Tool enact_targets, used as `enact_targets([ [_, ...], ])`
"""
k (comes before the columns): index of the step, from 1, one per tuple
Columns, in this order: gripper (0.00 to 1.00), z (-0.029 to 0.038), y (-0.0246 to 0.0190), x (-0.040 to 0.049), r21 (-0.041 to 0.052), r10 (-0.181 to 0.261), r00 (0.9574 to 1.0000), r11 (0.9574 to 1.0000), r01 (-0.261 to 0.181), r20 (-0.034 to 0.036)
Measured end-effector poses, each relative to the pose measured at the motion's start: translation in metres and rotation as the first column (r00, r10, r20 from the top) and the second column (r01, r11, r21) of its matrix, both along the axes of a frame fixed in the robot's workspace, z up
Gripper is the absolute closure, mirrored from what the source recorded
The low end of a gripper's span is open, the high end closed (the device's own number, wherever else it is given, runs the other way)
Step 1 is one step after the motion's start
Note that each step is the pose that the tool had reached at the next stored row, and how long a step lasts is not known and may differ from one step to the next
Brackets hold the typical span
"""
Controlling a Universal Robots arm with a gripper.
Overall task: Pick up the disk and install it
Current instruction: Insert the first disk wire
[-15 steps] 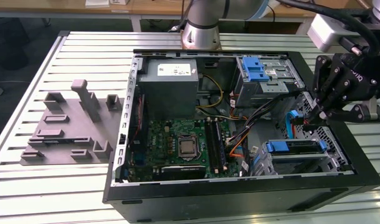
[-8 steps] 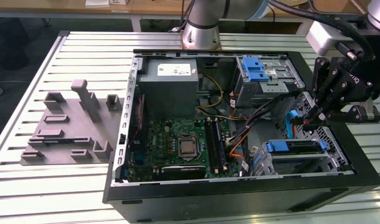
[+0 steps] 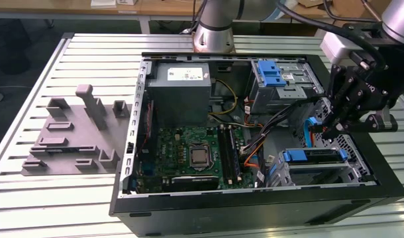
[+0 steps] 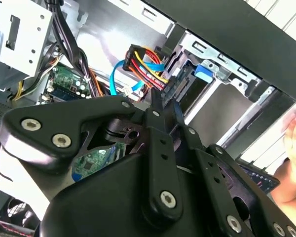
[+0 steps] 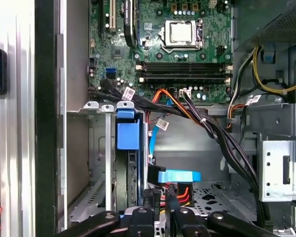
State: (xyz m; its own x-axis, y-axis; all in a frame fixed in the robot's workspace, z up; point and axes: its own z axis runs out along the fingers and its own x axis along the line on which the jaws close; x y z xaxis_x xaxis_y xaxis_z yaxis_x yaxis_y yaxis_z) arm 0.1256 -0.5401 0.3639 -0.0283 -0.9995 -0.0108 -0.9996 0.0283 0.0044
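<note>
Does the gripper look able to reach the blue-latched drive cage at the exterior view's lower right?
Probably yes. The gripper hangs over the open case right beside that drive cage, with nothing between them; only some cables run close by.

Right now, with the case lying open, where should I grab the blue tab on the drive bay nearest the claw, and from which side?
Probably pinch the blue tab across its long sides, coming straight down through the open case. It lies along the top edge of the metal bay, and cables crowd the side toward the motherboard.
</note>
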Motion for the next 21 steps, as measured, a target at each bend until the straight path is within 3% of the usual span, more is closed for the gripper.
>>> enact_targets([
  [4, 0.76, -0.0030, 0.0000, 0.0000, -0.0003, 0.000, 0.9998, 1.0000, 0.000, 0.0198],
  [5, 0.76, -0.0036, 0.0000, 0.0001, -0.0003, 0.000, 0.9998, 1.0000, 0.000, 0.0221],
  [21, 0.76, -0.0134, -0.0008, -0.0011, -0.0003, 0.000, 0.9996, 1.0000, 0.000, 0.0273],
])
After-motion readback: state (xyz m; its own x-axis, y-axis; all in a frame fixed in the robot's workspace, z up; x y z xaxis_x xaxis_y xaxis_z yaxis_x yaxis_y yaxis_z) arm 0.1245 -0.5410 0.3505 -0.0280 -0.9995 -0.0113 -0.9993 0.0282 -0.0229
